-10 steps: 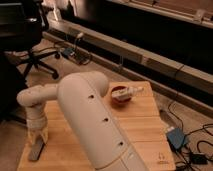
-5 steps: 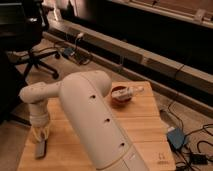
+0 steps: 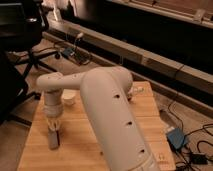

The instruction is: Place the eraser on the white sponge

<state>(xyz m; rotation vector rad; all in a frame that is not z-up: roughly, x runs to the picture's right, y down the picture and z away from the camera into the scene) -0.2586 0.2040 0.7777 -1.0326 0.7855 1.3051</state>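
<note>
Wooden table [image 3: 75, 131], gripper [image 3: 53, 131] gripping eraser [image 3: 53, 142] near left edge (open wood beside)

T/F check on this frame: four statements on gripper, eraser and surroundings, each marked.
1. The gripper is down at the eraser, on the picture's left. True.
2. The eraser lies on the white sponge. False: it lies on the bare wooden table.
3. The gripper is open. False: it is shut on the eraser.
4. A black office chair stands on the floor beyond the table. True.
</note>
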